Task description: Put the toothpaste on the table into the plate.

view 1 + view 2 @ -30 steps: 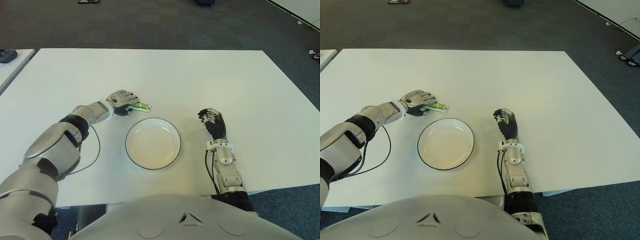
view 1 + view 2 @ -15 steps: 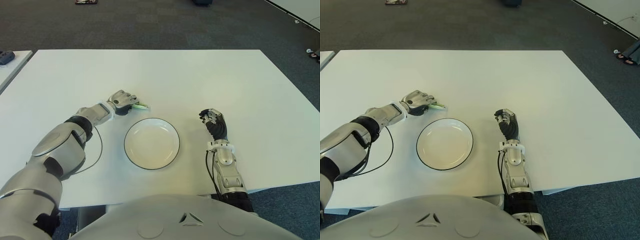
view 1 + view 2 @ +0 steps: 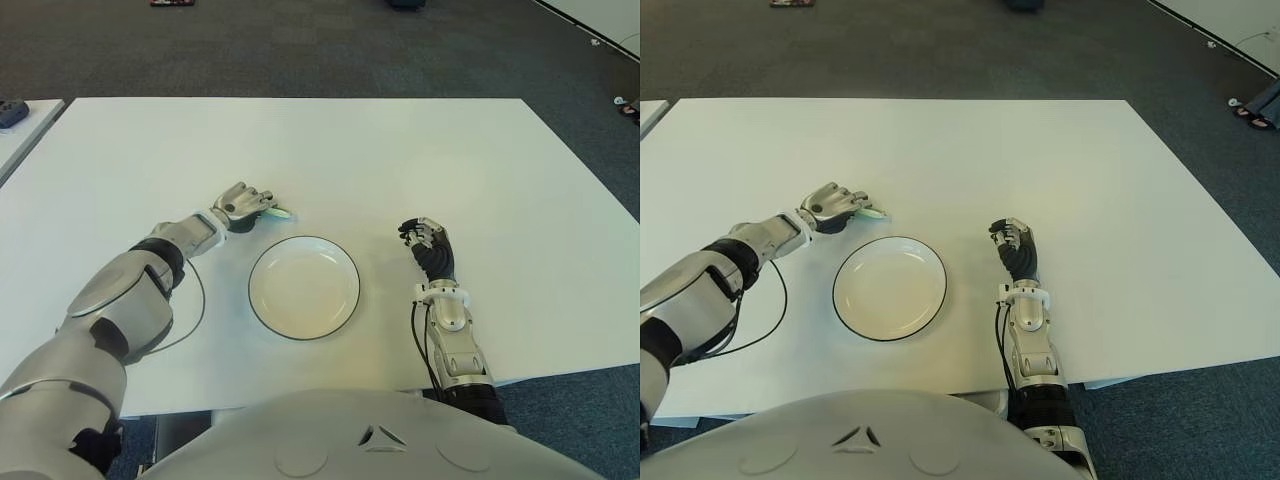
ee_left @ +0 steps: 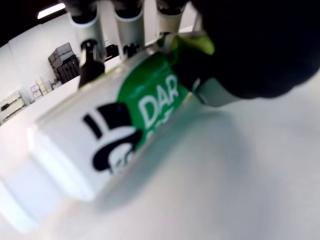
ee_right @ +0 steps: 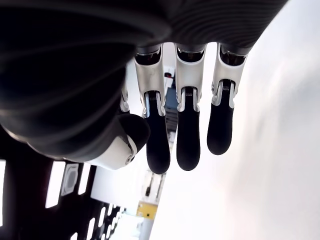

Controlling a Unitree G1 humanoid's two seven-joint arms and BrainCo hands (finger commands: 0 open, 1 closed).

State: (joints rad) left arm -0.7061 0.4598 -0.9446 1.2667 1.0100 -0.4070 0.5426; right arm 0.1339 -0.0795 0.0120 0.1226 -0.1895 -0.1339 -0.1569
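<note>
White table [image 3: 330, 150] fills most of the eye views; dark grey carpet above it, with small objects cut off at the top edge and at the far right, too partial to identify. Corner of a second white surface [image 3: 22, 120] at upper left, a dark item on it cropped by the frame.

Plate [image 3: 304, 287], white with dark rim, sits lower centre, nothing in it.

Left hand [image 3: 243, 204] just up-left of the plate, fingers curled around the toothpaste [image 3: 279, 212]. Only a pale green tip pokes out from the hand on the plate side; rest hidden under the fingers. Left wrist view shows the tube [image 4: 115, 135] close up: white and green, partial lettering "DAR", black hat logo, fingers [image 4: 125, 22] pressed along it, the end near the table surface. Whether it touches the table is unclear.

Right hand [image 3: 427, 243] right of the plate, well apart from it. Fingers [image 5: 188, 135] loosely bent, holding nothing. A black cable runs along its forearm.
</note>
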